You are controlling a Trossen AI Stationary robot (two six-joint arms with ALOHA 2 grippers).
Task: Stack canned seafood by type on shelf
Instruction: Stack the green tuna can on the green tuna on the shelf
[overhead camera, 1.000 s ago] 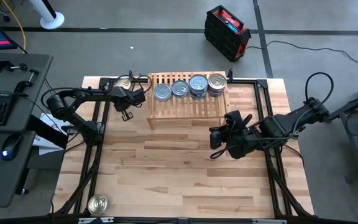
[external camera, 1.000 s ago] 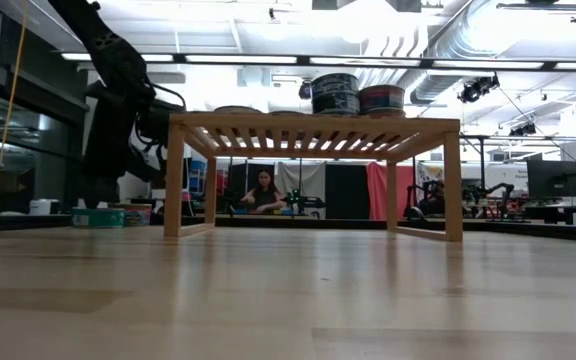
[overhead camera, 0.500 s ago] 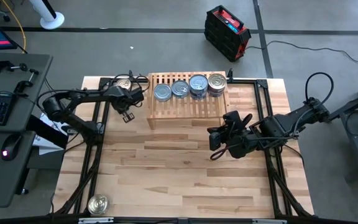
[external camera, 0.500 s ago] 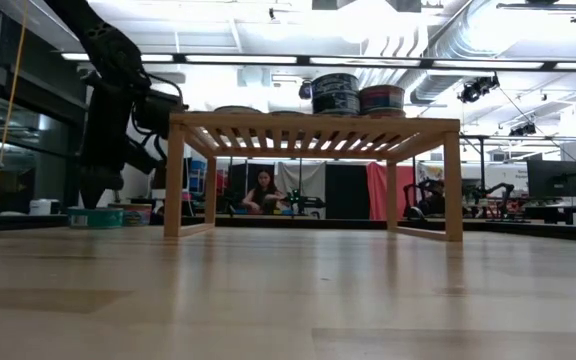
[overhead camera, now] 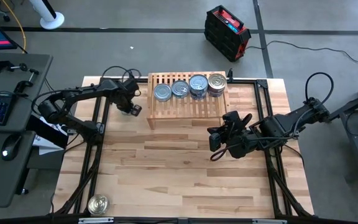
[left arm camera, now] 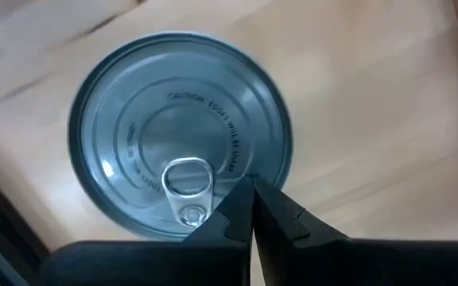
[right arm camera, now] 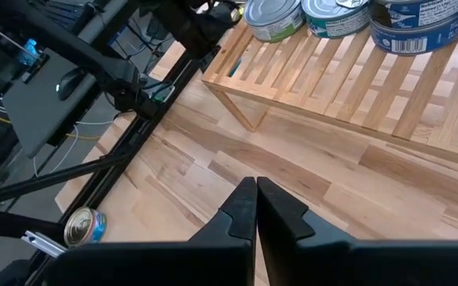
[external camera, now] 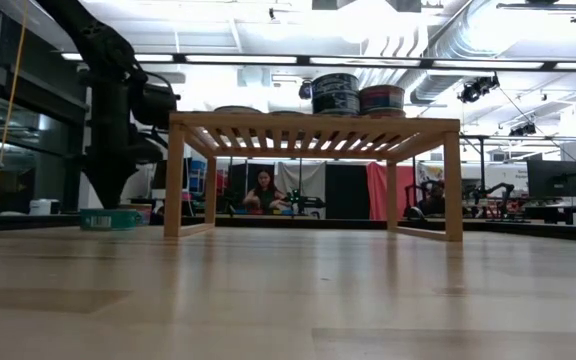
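Note:
A tin with a bluish-silver lid and pull ring [left arm camera: 180, 151] stands on the table at the far left, left of the shelf; it also shows in the low view [external camera: 109, 218]. My left gripper [left arm camera: 251, 184] is shut, points down and stands over this tin; in the high view [overhead camera: 129, 101] the arm hides the tin. The slatted shelf [overhead camera: 185, 109] carries a row of tins [overhead camera: 180, 89], the right two being stacks [external camera: 335, 93]. My right gripper [overhead camera: 215, 147] is shut and empty above the table, near the shelf's near right corner. My left gripper's shut fingertips [left arm camera: 273, 208] point down over the lid's rim beside the pull ring [left arm camera: 186, 176]. I cannot tell whether they touch the lid. The tin stands flat on the table.
One more tin [overhead camera: 97, 204] stands at the table's near left corner and shows in the right wrist view [right arm camera: 82, 226]. Black frame rails [overhead camera: 95, 149] run along both table sides. Bare wood lies between the shelf and the near edge. A person sits in the room behind.
My left gripper has gone a little to the right and toward the table's near edge and come over the tin at the far left, which was hidden under the arm in the high view before and still is. Its fingers now point down at the tin.

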